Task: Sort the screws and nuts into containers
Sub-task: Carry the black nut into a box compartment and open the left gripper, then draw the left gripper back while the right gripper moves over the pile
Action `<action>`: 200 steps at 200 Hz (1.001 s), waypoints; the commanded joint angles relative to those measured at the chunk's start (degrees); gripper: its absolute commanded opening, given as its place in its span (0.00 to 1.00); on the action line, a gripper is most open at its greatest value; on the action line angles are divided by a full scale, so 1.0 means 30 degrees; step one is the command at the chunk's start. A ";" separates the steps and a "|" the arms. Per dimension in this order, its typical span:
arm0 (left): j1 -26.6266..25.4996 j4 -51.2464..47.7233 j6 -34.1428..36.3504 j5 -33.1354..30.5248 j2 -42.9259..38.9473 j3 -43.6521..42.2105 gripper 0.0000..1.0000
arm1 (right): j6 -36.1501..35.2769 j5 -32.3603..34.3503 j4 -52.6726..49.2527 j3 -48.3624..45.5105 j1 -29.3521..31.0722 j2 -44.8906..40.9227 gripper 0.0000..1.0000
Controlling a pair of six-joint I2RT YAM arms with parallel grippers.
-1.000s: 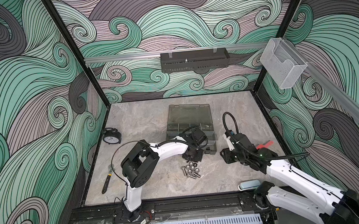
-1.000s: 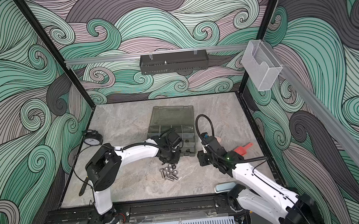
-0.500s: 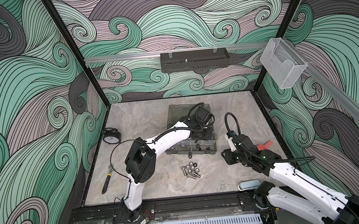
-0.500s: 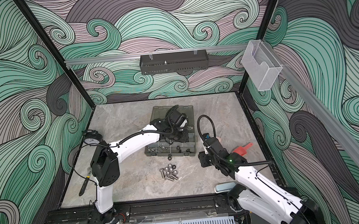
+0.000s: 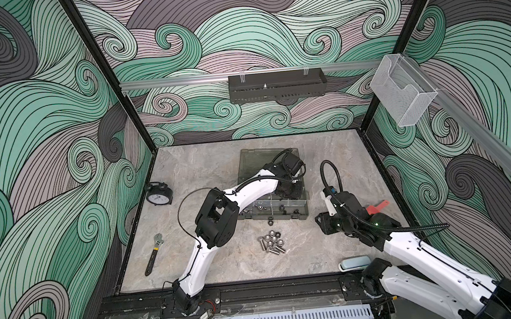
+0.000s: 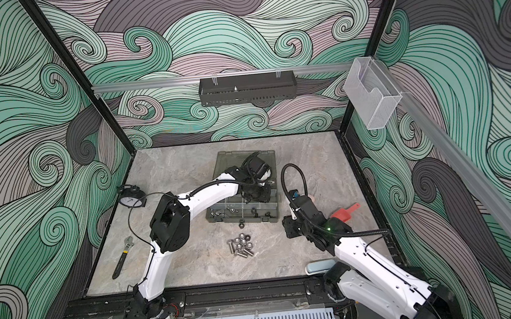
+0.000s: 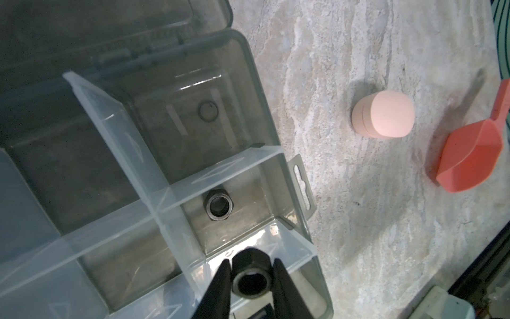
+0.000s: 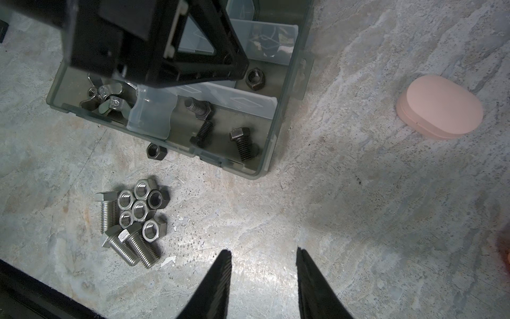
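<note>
Grey desk (image 5: 217, 170) | left end effector (image 7: 251, 265) holds black nut (image 7: 249, 281) above case (image 5: 257, 163) | right end effector (image 8: 262, 250) open | silver screws (image 8: 129, 248), nuts (image 8: 139, 211) unsorted

Silver screws (image 8: 139, 252), nuts (image 8: 140, 210) — clustered beside containers (image 8: 220, 129)

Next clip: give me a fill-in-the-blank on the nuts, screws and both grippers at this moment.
1. The held nut between the left gripper's fingertips is ____ in colour.
2. The right gripper hangs over the table with its jaws ____.
3. One compartment of the organizer case holds ____ black screws.
4. A lone black nut lies on the table just ____ the case.

Missing words: black; open; three; outside.
</note>
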 commanded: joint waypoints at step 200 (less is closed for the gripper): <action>0.1457 0.1640 -0.2656 -0.3045 -1.3293 -1.2423 0.40 | -0.0101 0.0376 0.0130 0.0762 0.1960 0.2589 0.39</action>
